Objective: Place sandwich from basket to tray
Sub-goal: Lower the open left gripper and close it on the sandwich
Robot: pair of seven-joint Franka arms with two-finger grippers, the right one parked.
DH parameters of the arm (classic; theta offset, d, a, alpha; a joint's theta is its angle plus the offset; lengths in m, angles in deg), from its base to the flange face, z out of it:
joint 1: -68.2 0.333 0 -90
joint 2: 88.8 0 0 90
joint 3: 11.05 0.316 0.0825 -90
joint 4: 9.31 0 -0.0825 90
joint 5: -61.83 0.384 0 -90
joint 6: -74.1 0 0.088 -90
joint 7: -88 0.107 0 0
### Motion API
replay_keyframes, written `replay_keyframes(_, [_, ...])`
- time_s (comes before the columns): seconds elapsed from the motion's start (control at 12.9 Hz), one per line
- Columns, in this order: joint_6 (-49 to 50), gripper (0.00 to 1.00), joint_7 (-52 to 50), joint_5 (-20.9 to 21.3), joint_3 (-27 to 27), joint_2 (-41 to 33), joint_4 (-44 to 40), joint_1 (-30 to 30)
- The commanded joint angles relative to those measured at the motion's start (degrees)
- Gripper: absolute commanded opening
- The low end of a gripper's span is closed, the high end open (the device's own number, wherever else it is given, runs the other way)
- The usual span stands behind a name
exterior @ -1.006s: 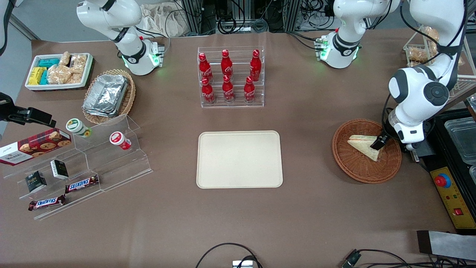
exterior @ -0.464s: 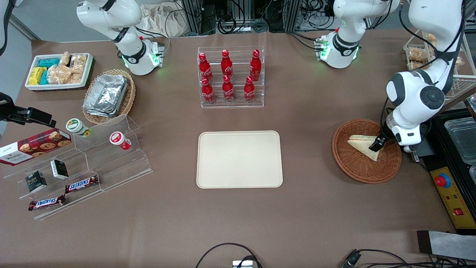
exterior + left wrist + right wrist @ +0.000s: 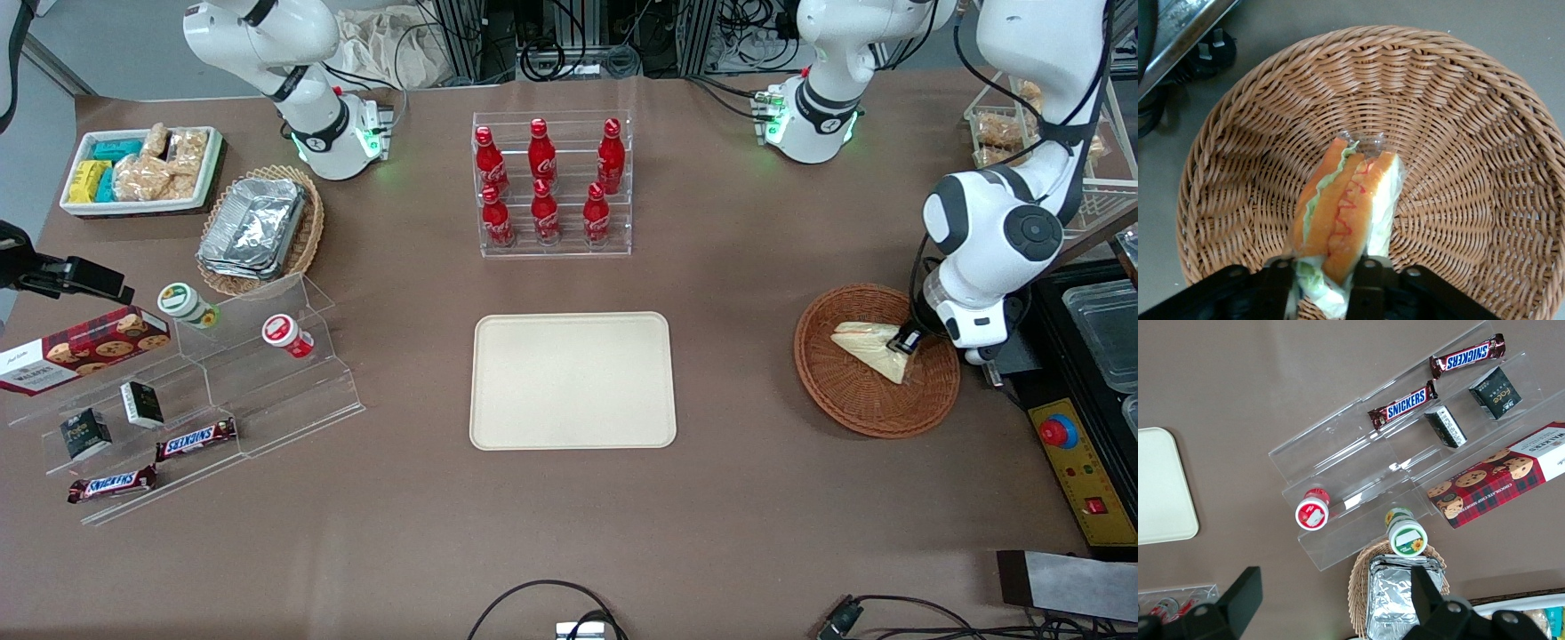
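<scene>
The robot's hand (image 3: 1326,280) is down in the round wicker basket (image 3: 853,400), its two fingers (image 3: 1279,283) closed narrowly on one end of the sandwich (image 3: 1345,213). That end is hidden between the fingers. The sandwich, a clear-wrapped pale wedge showing orange and green filling, lies in the basket. The cream tray (image 3: 573,380) sits well apart on the brown worktop (image 3: 569,533).

Bare tabletop between basket (image 3: 876,398) and tray (image 3: 573,380) — gripper (image 3: 907,341) over basket, bottle rack (image 3: 553,185) well apart.
</scene>
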Motion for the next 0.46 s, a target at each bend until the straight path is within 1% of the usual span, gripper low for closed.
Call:
replay_keyframes(0.0, [-0.7,0.03,-0.6,0.2,-0.3,-0.7,0.0,0.3])
replay_keyframes(0.15, [0.0,0.03,-0.2,0.2,-0.3,-1.9,-0.2,0.3])
replay_keyframes(0.39, [8.2,0.04,0.3,0.9,-1.2,-5.8,-2.9,-0.6])
